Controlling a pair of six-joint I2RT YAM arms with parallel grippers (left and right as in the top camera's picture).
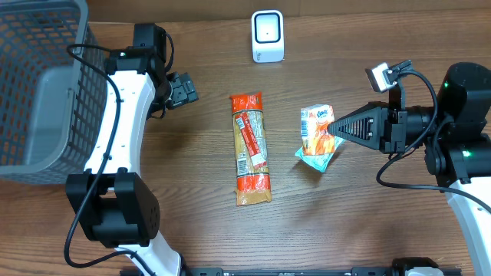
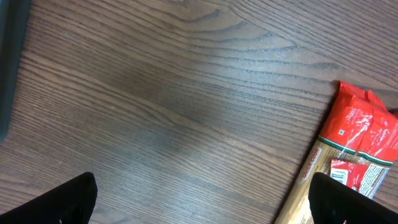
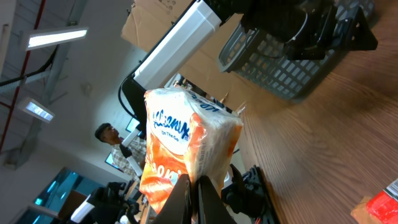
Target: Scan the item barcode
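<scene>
The right gripper (image 1: 335, 128) is pinched tight on one edge of the snack pouch (image 1: 317, 136), an orange-and-white packet that sits right of the bench's middle. From the right wrist camera the narrow fingers (image 3: 186, 199) meet under the pouch (image 3: 186, 143), which stands up in front of them. It is well clear of the wood.

Just beside it, toward the middle of the bench (image 1: 192, 199), a long pasta packet (image 1: 251, 149) lies flat, its red end pointing to the far edge. The white scanner (image 1: 268, 36) stands at the far edge, well apart from the pouch.

The left gripper (image 1: 182, 90) hangs over bare wood toward the far left with its jaws spread wide and nothing between them. A grey mesh basket (image 1: 46, 46) fills the far left corner.

The surface is dark brown wood with a strong grain. Past the bench the room shows strip ceiling lights (image 3: 56, 38), cardboard boxes (image 3: 149, 18) and a person (image 3: 115, 140) in the background.
</scene>
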